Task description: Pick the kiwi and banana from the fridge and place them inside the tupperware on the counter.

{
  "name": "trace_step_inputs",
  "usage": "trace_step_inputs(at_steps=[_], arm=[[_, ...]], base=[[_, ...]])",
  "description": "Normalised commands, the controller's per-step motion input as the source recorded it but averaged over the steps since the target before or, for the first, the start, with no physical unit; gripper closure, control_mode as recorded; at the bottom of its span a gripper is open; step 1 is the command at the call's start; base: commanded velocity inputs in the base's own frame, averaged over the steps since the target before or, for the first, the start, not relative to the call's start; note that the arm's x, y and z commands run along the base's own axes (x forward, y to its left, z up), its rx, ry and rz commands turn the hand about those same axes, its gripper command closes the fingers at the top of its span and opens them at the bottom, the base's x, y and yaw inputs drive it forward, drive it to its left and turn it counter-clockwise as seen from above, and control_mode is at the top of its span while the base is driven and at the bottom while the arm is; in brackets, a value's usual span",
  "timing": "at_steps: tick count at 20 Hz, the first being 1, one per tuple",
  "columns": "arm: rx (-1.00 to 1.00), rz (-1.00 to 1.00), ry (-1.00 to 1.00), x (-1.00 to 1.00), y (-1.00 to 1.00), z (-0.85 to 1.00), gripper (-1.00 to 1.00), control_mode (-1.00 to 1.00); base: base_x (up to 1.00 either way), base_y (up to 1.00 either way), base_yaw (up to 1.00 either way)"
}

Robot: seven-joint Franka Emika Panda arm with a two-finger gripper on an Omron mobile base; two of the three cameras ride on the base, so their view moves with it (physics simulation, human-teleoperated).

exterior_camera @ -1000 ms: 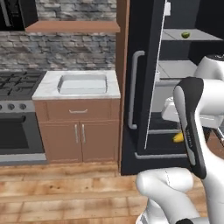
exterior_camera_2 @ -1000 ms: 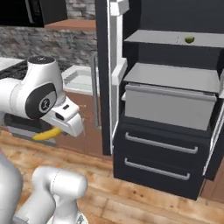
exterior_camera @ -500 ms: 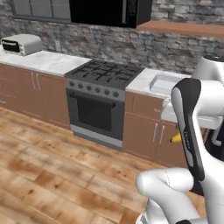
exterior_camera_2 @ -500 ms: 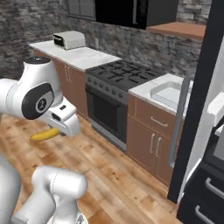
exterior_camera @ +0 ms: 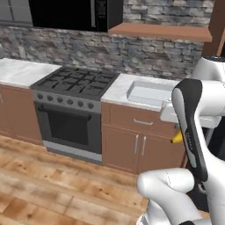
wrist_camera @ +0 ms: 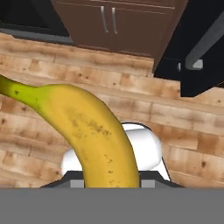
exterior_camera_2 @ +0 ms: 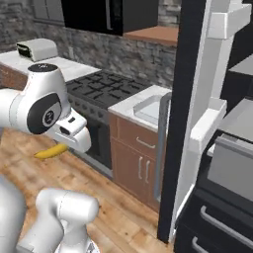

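Observation:
My gripper (exterior_camera_2: 63, 147) is shut on the banana (exterior_camera_2: 51, 152), a yellow curved fruit held low over the wooden floor, left of the counter (exterior_camera_2: 129, 105). In the hand view the banana (wrist_camera: 96, 135) runs up from the bottom edge between the fingertips. Its tip (exterior_camera: 177, 138) pokes out beside my forearm in the left base view. The tupperware (exterior_camera: 151, 92) lies on the white counter (exterior_camera: 118, 88), a pale shallow tray (exterior_camera_2: 150, 108) just left of the fridge (exterior_camera_2: 185, 148), whose door stands open. The kiwi is out of view.
A black stove (exterior_camera: 74, 81) sits left of the counter, with a black microwave (exterior_camera: 74, 13) above it. A toaster (exterior_camera_2: 37, 48) stands on the far left counter. Brown cabinets (exterior_camera: 140, 147) run under the counter. Black fridge drawers (exterior_camera_2: 230, 168) show at right.
The whole picture has shifted as the base turned from the fridge towards the stove and counter. The banana stays in my gripper.

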Motion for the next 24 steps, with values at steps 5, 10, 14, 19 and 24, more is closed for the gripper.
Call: trace_step_inputs(at_steps=[5,10,14,19,24], arm=[[0.00,0.00,0.00,0.00,0.00,0.00,1.00,1.00],[0.00,0.00,0.00,0.00,0.00,0.00,1.00,1.00],[0.00,0.00,0.00,0.00,0.00,0.00,1.00,1.00],[0.00,0.00,0.00,0.00,0.00,0.00,1.00,1.00],[0.00,0.00,0.00,0.00,0.00,0.00,1.00,1.00]], base=[[0.96,0.45,-0.60],[0.84,0.82,-0.41],[0.70,0.95,-0.34],[0.75,0.33,-0.25],[0.83,0.01,-0.17]])
